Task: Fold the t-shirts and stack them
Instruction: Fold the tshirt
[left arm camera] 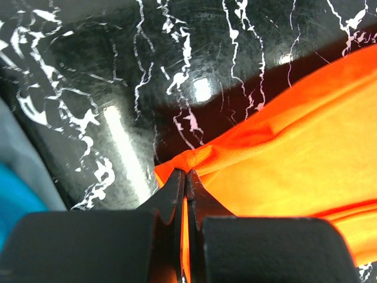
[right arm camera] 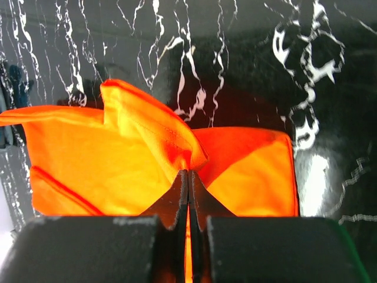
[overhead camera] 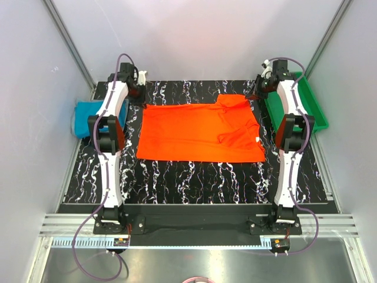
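The orange-red t-shirt (overhead camera: pixel 197 132) lies spread on the black marbled table (overhead camera: pixel 194 177), its right part folded over in bumps. My left gripper (overhead camera: pixel 140 93) is at the shirt's far left corner, shut on a pinch of the orange cloth (left arm camera: pixel 194 158). My right gripper (overhead camera: pixel 259 88) is at the far right corner, shut on a raised fold of the same shirt (right arm camera: pixel 177 141). The teal-blue t-shirt (overhead camera: pixel 85 117) lies bunched at the table's left edge, partly behind the left arm; a blurred bit shows in the left wrist view (left arm camera: pixel 15 194).
A rigid green plastic tray (overhead camera: pixel 306 106) stands at the right edge, beside the right arm. White walls close in the back and sides. The arm bases sit at the near edge.
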Motion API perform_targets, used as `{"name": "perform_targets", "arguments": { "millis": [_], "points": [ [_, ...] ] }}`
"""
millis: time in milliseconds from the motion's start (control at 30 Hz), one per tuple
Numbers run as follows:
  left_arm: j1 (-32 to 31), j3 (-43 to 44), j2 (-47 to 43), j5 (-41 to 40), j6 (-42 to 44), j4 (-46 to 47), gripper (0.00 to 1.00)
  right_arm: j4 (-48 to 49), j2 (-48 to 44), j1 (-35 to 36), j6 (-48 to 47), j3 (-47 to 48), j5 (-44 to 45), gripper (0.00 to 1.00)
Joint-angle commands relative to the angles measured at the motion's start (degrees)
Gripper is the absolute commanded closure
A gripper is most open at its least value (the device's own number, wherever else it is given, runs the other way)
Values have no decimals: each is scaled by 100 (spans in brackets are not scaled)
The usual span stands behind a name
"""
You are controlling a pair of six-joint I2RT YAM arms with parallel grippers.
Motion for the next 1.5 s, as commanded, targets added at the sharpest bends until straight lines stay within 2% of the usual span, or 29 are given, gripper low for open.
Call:
{"name": "perform_targets", "arguments": {
  "millis": [0, 333, 833, 1467],
  "points": [
    [46, -1, -562, 190, 71, 74, 100, -77, -743, -111, -66, -110, -261, 100],
    [55, -194, -834, 339, 98, -5, 100, -192, -1156, -181, -84, -585, -402, 100],
    [73, -896, -1265, 480, 133, -119, 100, -367, -2043, -234, -427, -2008, -420, 100],
    [143, -1415, -1380, 445, 221, -199, 100, -403, -2518, -243, -743, -3116, -297, 100]
  ]
}}
